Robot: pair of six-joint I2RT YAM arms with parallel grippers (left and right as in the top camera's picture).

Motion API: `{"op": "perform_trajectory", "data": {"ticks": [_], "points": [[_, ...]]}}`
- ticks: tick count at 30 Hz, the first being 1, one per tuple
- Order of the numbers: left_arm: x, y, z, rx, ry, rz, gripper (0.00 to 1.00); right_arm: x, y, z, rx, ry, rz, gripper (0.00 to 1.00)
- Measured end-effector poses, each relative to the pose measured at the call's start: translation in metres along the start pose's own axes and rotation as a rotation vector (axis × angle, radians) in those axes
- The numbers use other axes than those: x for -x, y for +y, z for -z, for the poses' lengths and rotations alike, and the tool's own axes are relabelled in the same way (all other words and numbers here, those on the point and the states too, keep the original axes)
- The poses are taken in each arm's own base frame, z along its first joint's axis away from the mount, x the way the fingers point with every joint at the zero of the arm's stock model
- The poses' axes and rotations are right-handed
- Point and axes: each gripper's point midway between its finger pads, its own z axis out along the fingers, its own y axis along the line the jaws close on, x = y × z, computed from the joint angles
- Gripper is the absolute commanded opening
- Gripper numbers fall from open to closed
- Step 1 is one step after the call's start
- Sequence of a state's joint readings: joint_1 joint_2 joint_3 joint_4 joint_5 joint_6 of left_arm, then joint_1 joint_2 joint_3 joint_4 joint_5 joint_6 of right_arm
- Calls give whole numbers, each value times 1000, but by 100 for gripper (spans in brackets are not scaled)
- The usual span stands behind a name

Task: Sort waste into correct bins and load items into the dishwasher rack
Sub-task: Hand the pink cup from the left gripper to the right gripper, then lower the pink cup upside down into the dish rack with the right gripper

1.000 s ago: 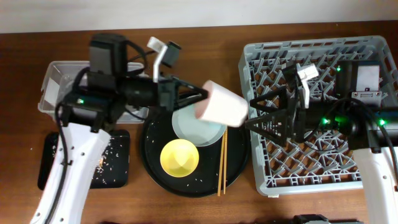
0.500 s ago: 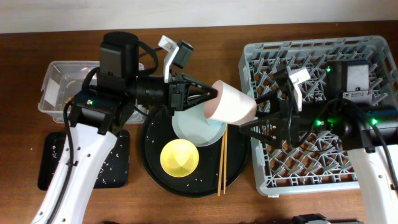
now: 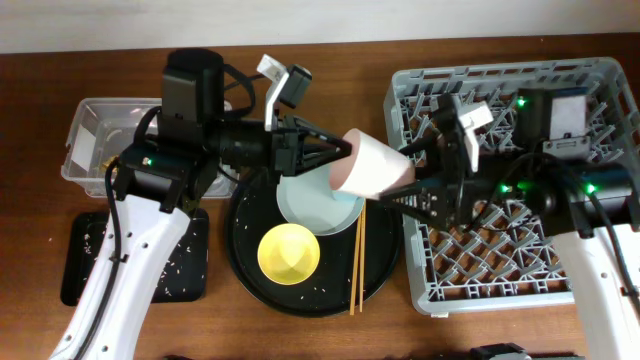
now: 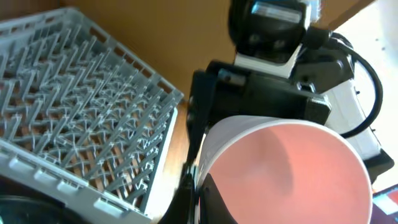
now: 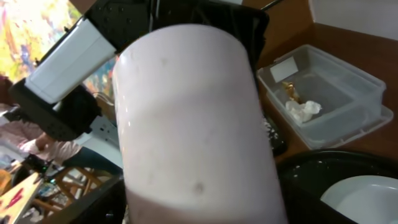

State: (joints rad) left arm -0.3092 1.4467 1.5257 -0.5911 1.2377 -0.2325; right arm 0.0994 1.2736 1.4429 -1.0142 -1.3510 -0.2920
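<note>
A dark brown wooden bench (image 3: 30, 150) runs under a pale wall (image 3: 400, 20), with two arms meeting above its middle.

Over the last second the left end effector (image 3: 337, 160) has carried the small pink cup (image 3: 375, 165) rightward, and the right end effector (image 3: 412, 190) has come in from over the dishwasher rack (image 3: 600, 75) to meet it. The left one is clamped on the cup's rim and holds it in the air on its side. The right one's jaws now straddle the cup's closed end and have narrowed, but whether they have closed on it I cannot tell. This looks like a handover, so the cup can go into the rack behind the right end effector.

Below the left end effector, on a round black tray (image 3: 250, 290), lie a pale plate (image 3: 315, 205), a yellow bowl (image 3: 289, 252) and wooden chopsticks (image 3: 357, 260). Behind it, the clear plastic box (image 3: 85, 115) holds a white tissue (image 5: 303, 110) and gold wrapper (image 5: 289, 89). The shallow black tray (image 3: 80, 270) carries rice grains.
</note>
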Motion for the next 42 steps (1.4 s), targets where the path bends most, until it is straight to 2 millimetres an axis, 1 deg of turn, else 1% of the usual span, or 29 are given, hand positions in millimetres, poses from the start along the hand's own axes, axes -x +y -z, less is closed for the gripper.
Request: {"op": "perform_trajectory", "data": {"ticks": [2, 3, 6, 9, 11, 12, 13, 15, 17, 19, 20, 22, 23, 24, 25, 27, 28, 30, 31, 32, 33, 34, 36, 37, 38, 39, 40, 42], "points": [[2, -6, 0, -30, 0, -6, 0, 0, 4, -6, 21, 9, 21, 71], [2, -7, 0, -36, 1, -3, 0, 1, 4, -6, 22, 7, 34, 66], [1, -5, 1, -33, 1, 10, 0, 5, 4, -6, 23, -1, 70, 64], [1, -5, 1, -31, 2, 18, 1, 6, 4, -6, 24, -3, 77, 50], [1, -5, 1, -31, 1, 18, 1, 6, 4, -6, 25, -4, 79, 45], [1, -5, 2, -31, 1, 18, 4, 7, 4, -6, 24, -5, 79, 45], [1, -5, 2, -32, 1, 17, 15, 8, 4, -6, 24, -6, 85, 44], [1, -5, 2, -32, 0, 14, 18, 9, 4, -6, 23, -9, 99, 43], [-1, -7, 0, -43, 9, 33, 27, 11, 2, -6, 17, -12, 118, 42], [-1, -7, 0, -44, 11, 35, 31, 11, 2, -6, 17, -12, 119, 42], [-1, -6, 0, -34, 8, 37, 31, 11, 2, -6, 17, -11, 118, 41], [2, 2, 3, 3, -7, 38, 32, 10, -3, -6, -9, -5, 117, 39], [5, 8, 8, 29, -22, 41, 32, 9, -6, -6, -27, -1, 115, 38], [9, 18, 18, 72, -50, 49, 32, 7, -14, -6, -71, 12, 101, 39], [14, 33, 34, 132, -83, 73, 38, 5, -19, -6, -100, 20, 95, 39], [13, 52, 50, 221, -112, 134, 39, 2, -28, -4, -154, 36, 82, 39], [6, 67, 61, 298, -120, 203, 38, 0, -36, -3, -198, 45, 64, 39], [-7, 92, 76, 442, -122, 296, 38, -6, -59, 4, -337, 73, -9, 39], [-14, 102, 81, 510, -116, 333, 38, -13, -73, 10, -434, 94, -69, 39], [-24, 111, 87, 578, -102, 374, 39, -24, -92, 21, -567, 119, -148, 39], [-29, 117, 91, 624, -96, 392, 38, -34, -107, 35, -693, 143, -213, 39], [-33, 122, 95, 662, -91, 406, 38, -43, -118, 47, -796, 166, -262, 39], [-42, 129, 102, 730, -76, 436, 38, -67, -140, 87, -1081, 220, -378, 39], [-45, 131, 104, 751, -70, 448, 39, -75, -145, 101, -1177, 238, -409, 40], [-47, 133, 106, 767, -66, 454, 45, -82, -150, 111, -1242, 262, -437, 40], [-50, 133, 107, 777, -59, 465, 49, -90, -154, 117, -1281, 292, -466, 40], [-53, 133, 107, 781, -53, 480, 50, -102, -160, 120, -1309, 345, -511, 40], [-61, 133, 108, 794, -32, 507, 53, -121, -174, 121, -1330, 432, -574, 39]]}}
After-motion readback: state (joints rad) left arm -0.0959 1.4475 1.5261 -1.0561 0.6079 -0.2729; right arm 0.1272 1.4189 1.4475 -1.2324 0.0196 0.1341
